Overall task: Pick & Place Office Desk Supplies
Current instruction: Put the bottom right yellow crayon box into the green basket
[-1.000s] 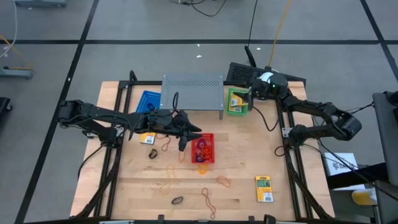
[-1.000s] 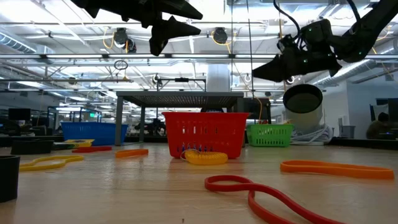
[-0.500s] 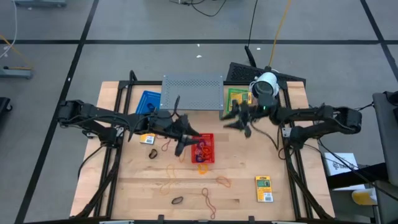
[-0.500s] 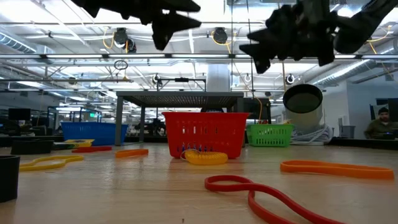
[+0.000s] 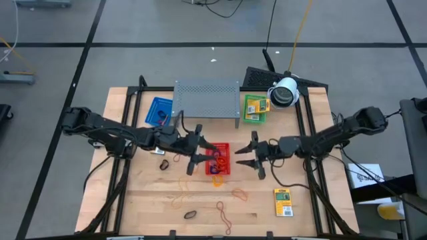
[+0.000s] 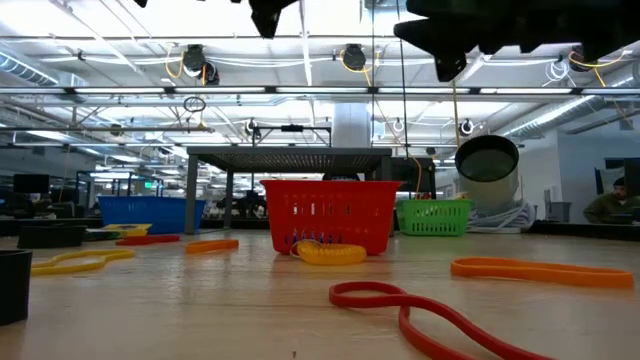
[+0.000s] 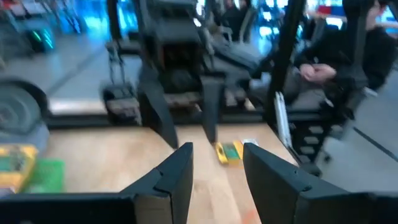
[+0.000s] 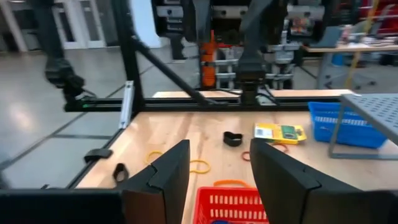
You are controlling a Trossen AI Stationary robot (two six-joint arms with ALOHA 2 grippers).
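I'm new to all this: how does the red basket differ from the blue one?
The red basket stands out on open table between the two arms; the blue basket sits at the back, beside the grey perforated rack. The red one holds coloured rubber bands, while the blue one shows only a small dark item. Both are rectangular mesh baskets.

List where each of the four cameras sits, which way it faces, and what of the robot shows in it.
High: overhead, straight down; both arms, left gripper and right gripper flank the red basket.
Low: tabletop height, facing the room; the arms overhead.
Left wrist: looks past its fingers at a yellow-and-green packet.
Right wrist: looks past its fingers across the table.
Shared: high, low and right wrist all show the red basket.
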